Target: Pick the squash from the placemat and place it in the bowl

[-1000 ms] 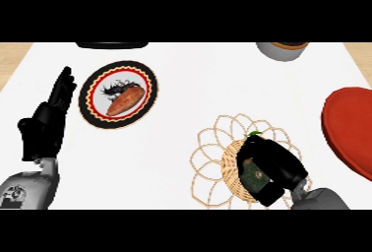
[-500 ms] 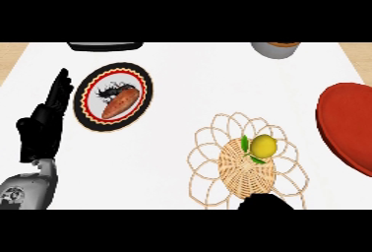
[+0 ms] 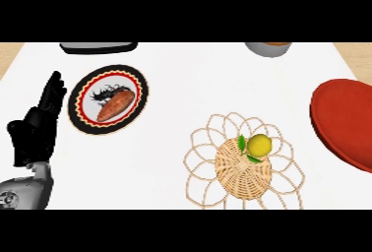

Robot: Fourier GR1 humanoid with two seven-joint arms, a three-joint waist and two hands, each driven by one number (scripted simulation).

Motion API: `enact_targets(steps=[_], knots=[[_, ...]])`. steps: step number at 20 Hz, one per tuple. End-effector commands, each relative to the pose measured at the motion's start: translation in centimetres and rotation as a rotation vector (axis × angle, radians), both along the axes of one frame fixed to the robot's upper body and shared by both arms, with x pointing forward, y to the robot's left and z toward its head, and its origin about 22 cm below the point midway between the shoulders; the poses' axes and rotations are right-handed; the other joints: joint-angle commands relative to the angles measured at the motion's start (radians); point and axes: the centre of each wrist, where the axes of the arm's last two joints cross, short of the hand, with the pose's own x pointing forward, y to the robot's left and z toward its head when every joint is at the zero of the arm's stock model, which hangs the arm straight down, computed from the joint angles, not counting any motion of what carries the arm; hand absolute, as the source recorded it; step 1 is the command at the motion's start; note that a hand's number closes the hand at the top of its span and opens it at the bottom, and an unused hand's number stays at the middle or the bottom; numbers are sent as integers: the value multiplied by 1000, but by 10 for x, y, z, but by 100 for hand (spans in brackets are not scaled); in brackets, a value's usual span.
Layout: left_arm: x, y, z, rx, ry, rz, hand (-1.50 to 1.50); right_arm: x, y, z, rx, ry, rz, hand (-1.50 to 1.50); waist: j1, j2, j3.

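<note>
the dark green squash has left the wicker placemat with the right hand, so the pick is already made. the left hand rests spread, fingers up. the red bowl waits at right; the right hand is unseen.

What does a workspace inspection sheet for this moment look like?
Surface: white counter.
Job's things: dark green squash is off the wicker placemat, out of view with the right hand; red bowl at right edge, holds nothing visible.
Clutter: yellow lemon on the placemat; plate holding a sweet potato; dark tray and grey pot at far edge.
Hands: left hand open, resting at left; right hand not in view.
Cables: nothing seen.
Surroundings: wooden floor beyond the counter.
</note>
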Motion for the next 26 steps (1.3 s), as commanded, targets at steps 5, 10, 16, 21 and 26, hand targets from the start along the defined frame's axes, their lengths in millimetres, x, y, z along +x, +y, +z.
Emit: enact_targets(steps=[5,10,16,21,26], knots=[[2,6,4,15,-8,-7,0,-15,-24,55,153,-186,-259,150,7,8,0],[3,-6,7,-1,-12,-42,0,-7,-39,48,195,-235,-404,150,40,14,2],[7,-11,8,12,-48,-39,0,10,-49,40,256,-274,-511,150,55,24,3],[10,-12,12,-6,-24,-76,0,40,-70,35,289,-333,-592,150,75,27,4],[15,-11,13,6,-35,-77,0,93,-131,31,310,-414,-717,150,83,27,4]])
